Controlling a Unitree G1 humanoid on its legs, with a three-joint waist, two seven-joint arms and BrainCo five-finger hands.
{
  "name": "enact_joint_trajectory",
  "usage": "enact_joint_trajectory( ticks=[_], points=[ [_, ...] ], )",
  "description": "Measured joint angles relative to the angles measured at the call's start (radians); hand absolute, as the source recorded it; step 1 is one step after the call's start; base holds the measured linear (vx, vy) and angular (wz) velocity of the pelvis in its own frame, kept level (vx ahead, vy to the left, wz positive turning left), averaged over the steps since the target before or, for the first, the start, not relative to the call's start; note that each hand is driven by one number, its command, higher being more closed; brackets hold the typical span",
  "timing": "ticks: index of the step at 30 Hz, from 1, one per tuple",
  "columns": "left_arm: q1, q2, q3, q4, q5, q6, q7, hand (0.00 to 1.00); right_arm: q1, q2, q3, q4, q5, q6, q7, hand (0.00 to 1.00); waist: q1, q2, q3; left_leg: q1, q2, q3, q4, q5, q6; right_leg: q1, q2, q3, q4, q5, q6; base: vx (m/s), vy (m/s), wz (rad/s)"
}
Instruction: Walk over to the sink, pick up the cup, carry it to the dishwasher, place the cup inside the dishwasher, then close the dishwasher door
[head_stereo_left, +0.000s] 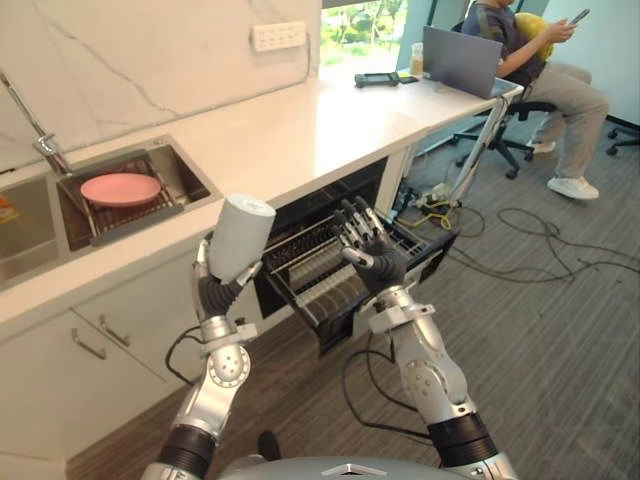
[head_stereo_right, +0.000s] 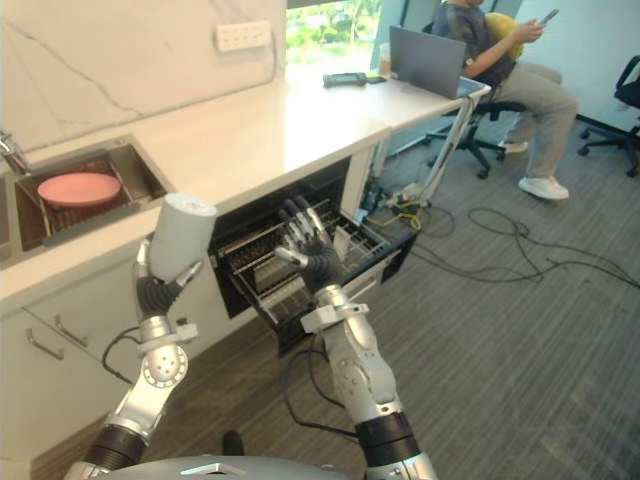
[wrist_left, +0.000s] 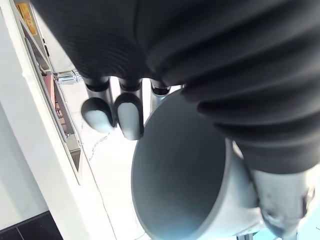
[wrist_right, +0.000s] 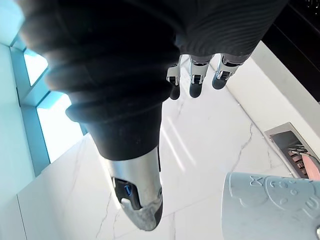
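Currently cup (head_stereo_left: 243, 232) centre-left of frame, left hand (head_stereo_left: 218, 292) fingers (wrist_left: 129, 114) clamped round its lower part; right hand (head_stereo_left: 368, 250) fingers spread apart near dishwasher rack (head_stereo_left: 300, 266).

The left arm is coming in from the lower left with its forearm standing nearly upright, and the left hand (head_stereo_left: 208, 268) is wrapping its fingers (wrist_left: 131, 117) and thumb round the cup (head_stereo_left: 241, 235), holding it aloft. The right arm is coming in from the lower right, forearm likewise raised. The right hand (head_stereo_left: 368, 252) is pointing its fingers (wrist_right: 195, 85) straight up, slightly spread, gripping nothing, near the left hand.
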Motion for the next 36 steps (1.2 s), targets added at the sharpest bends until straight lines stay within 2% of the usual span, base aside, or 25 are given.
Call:
enact_joint_trajectory(
  ticks=[15, 21, 36],
  points=[
    [0.0, -0.002, -0.061, -0.001, 0.04, 0.002, -0.005, 1.0, -0.002, 0.008, 0.066, 0.0, 0.0, 0.044, -0.022, 0.0, 0.001, 0.0, -0.001, -0.001, 0.0, -0.001, 0.0, 0.0, 0.0, 0.0, 0.0, -0.001, 0.0, 0.0, 0.0, 0.0, 0.0, 0.0],
    [0.0, -0.003, -0.079, -0.006, 0.117, 0.004, -0.02, 1.0, -0.009, 0.008, 0.067, 0.0, 0.0, 0.047, -0.022, 0.0, 0.001, -0.001, -0.007, -0.002, 0.0, -0.002, 0.0, 0.0, 0.0, 0.0, 0.0, -0.002, 0.0, 0.0, 0.0, 0.0, 0.0, 0.0],
    [-0.007, -0.002, -0.162, -0.047, 0.139, 0.009, -0.041, 1.0, -0.009, 0.012, 0.106, 0.002, 0.0, 0.064, -0.041, 0.0, 0.003, -0.002, -0.013, -0.006, 0.0, -0.007, 0.0, 0.001, -0.001, -0.001, 0.0, -0.008, 0.0, -0.001, 0.001, 0.0, 0.0, 0.0]
  ],
)
